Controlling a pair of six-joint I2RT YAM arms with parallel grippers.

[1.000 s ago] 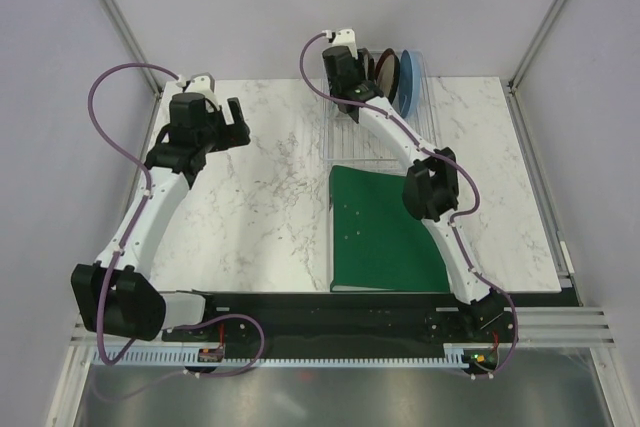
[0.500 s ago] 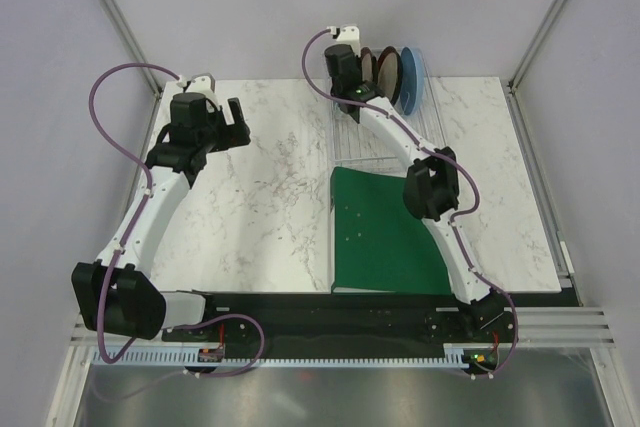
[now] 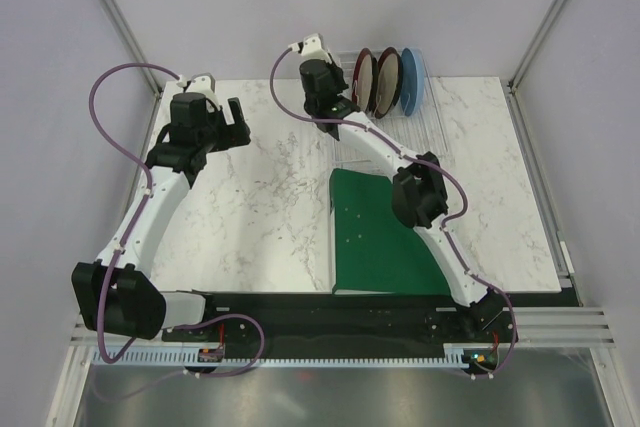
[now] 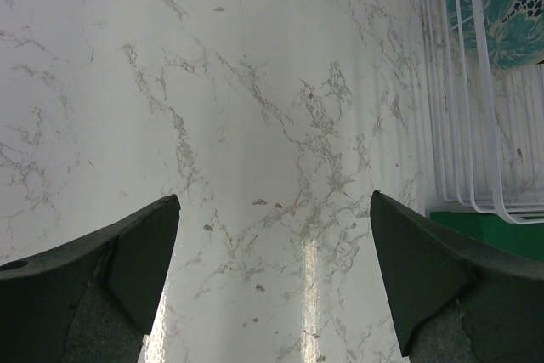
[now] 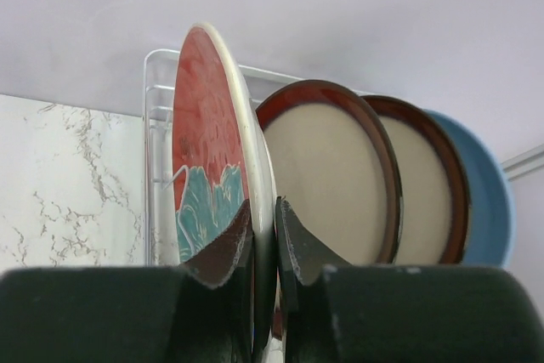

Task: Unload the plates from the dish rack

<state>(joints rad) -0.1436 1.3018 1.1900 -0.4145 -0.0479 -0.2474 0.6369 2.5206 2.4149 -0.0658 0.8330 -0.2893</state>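
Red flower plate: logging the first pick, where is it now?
In the right wrist view the red flower plate stands on edge, left of centre, pinched by the right gripper, a cream-centred plate right of it.

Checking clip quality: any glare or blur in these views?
Top view: even light, sharp. Left wrist view: a glare streak on the marble table; the open left pincer looks soft. Right wrist view: the right pincer, shut on the flowered plate, looks soft up close; the other plates look clear.
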